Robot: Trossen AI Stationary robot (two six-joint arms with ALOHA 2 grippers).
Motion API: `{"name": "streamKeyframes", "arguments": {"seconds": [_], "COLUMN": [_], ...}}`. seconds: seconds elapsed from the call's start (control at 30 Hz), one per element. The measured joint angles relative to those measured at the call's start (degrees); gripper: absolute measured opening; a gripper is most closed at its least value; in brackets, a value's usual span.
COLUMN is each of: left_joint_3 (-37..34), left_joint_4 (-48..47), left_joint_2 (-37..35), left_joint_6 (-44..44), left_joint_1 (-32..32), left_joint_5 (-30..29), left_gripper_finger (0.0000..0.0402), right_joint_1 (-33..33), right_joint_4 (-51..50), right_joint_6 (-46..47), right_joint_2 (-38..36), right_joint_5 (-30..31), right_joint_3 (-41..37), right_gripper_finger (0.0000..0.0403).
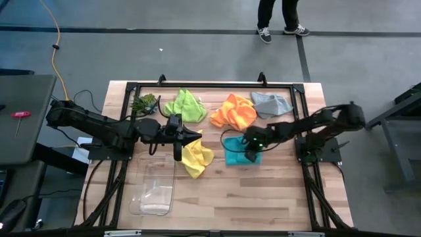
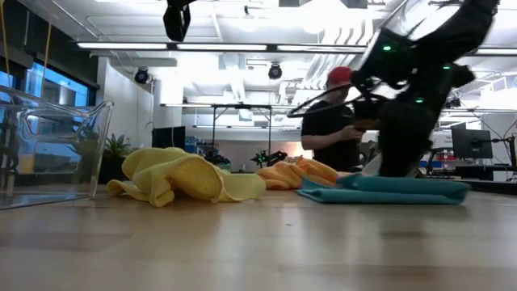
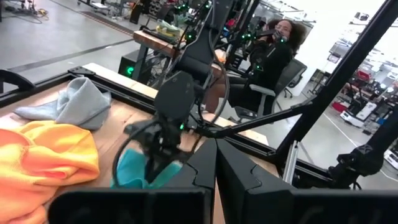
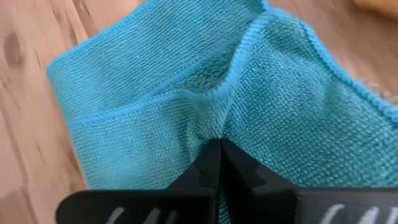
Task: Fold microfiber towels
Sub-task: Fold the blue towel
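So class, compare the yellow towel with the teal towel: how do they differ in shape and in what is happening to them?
The yellow towel lies crumpled in a heap; the teal towel lies flat and layered. The right claw is shut and pressed onto the teal towel, while the left claw, also shut, is held in the air above the yellow towel. Both are small cloths on the wooden table.

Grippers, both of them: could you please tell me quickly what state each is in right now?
Left gripper: closed, holding nothing, above the yellow towel.
Right gripper: closed, pressed onto the teal towel; grip cannot be told.
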Motion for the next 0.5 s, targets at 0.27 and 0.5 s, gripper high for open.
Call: {"name": "streamKeyframes", "arguments": {"seconds": [0.27,0.5], "left_joint_3": [0.0,0.1], "left_joint_4": [0.4,-0.3], "left_joint_2": [0.0,2.1], "left_joint_6": [0.0,-0.2], "left_joint_1": [0.6,1.0], "left_joint_5": [-0.1,-2.8], "left_gripper_finger": [0.0000,0.0000], "right_joint_1": [0.3,0.3], "right_joint_4": [-5.6,-15.3], "right_joint_6": [2.8,-1.3], "right_joint_2": [-11.9,-16.4], "right_joint_5": [0.0,1.4], "right_joint_3": [-3.2,5.7], "right_gripper_finger": [0.0000,0.0000]}}
